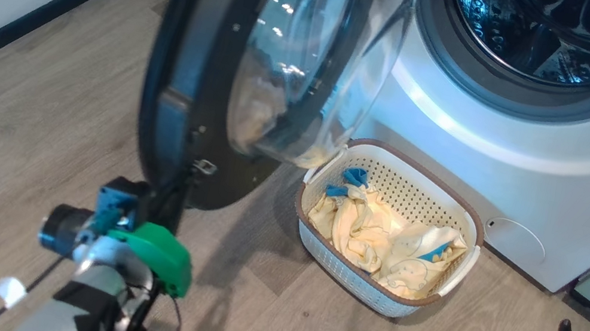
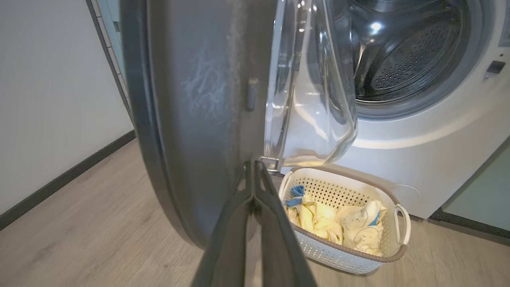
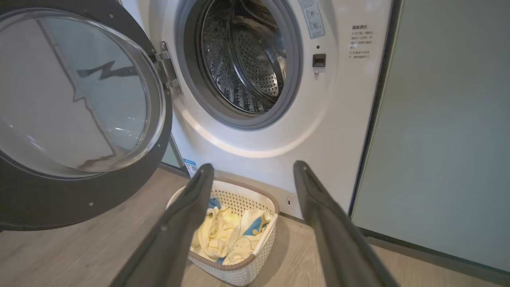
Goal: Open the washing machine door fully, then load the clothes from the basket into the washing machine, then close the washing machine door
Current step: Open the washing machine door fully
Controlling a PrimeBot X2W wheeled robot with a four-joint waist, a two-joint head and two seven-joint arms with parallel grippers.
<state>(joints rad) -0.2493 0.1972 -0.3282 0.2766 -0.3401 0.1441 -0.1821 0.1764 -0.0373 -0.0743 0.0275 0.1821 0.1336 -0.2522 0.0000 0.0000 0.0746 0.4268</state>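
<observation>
Now left gripper (image 2: 254,165), fingers pressed together, tips at the open washing machine door (image 2: 199,99) rim; right gripper (image 3: 253,165) spread wide, apart from the basket (image 3: 239,275) holding the clothes (image 3: 223,235).

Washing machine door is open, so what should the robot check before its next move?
1. Door fully open: cannot tell; it stands swung out, above one end of the basket.
2. Left gripper shut, tips at the door's edge: ok.
3. Right gripper open, holding nothing: ok.
4. Clothes lying in the basket: ok.
5. Drum mouth unblocked: ok.
</observation>
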